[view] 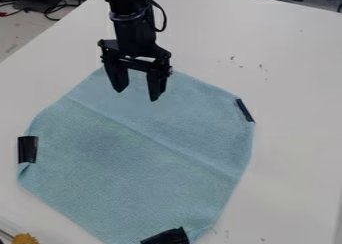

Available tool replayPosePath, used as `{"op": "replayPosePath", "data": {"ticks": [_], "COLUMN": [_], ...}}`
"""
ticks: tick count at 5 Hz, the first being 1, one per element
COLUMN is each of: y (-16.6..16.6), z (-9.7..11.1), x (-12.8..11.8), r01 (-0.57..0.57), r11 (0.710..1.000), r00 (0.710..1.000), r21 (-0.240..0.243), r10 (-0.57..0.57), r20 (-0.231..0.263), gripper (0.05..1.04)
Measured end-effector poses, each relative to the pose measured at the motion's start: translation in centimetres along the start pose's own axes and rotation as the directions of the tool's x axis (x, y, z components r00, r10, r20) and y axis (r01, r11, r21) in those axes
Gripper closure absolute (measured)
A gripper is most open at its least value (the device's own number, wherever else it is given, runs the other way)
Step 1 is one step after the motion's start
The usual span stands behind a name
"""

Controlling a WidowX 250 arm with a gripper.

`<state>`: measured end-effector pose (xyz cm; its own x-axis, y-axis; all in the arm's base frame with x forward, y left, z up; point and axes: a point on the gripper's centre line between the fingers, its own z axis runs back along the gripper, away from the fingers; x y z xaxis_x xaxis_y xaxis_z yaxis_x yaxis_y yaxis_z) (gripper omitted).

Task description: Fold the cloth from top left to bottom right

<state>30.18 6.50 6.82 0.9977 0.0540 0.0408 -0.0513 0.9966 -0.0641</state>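
Note:
The light blue cloth (140,148) lies spread out on the white table, with a crease running from its upper left to its lower right. Black strips sit at its left edge, its right edge and its bottom corner. Over the cloth's top part hangs my gripper (137,90), its two fingers apart and nothing between them. The gripper and wrist hide some of the cloth's top edge. From this angle I cannot tell whether the fingertips touch the cloth.
The white table (294,153) extends around the cloth, with small dark marks at the upper right. A yellow object (25,238) is at the bottom left corner. Dark cables (50,5) lie beyond the table's upper left edge.

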Motion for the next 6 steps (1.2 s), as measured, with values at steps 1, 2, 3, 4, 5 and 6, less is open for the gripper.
{"op": "replayPosePath", "data": {"ticks": [1, 2, 3, 4, 5, 6], "y": [0.0, 0.3, 1.0, 2.8, 5.6, 7.5], "z": [-0.9, -0.4, 0.0, -0.1, -1.4, -2.2], "x": [-0.2, 0.5, 2.3, 4.7, 6.6, 8.0], "r01": [-0.002, 0.01, 0.046, 0.07, 0.094, 0.103], "r11": [1.0, 1.0, 0.998, 0.996, 0.994, 0.993], "r00": [1.0, 1.0, 0.999, 0.997, 0.994, 0.992], "r21": [-0.005, 0.013, 0.034, 0.053, 0.055, 0.062], "r10": [0.002, -0.01, -0.046, -0.071, -0.097, -0.107], "r20": [-0.027, -0.01, -0.006, 0.025, 0.045, 0.061], "gripper": [0.083, 0.083, 0.083, 0.083, 0.083, 0.083]}}
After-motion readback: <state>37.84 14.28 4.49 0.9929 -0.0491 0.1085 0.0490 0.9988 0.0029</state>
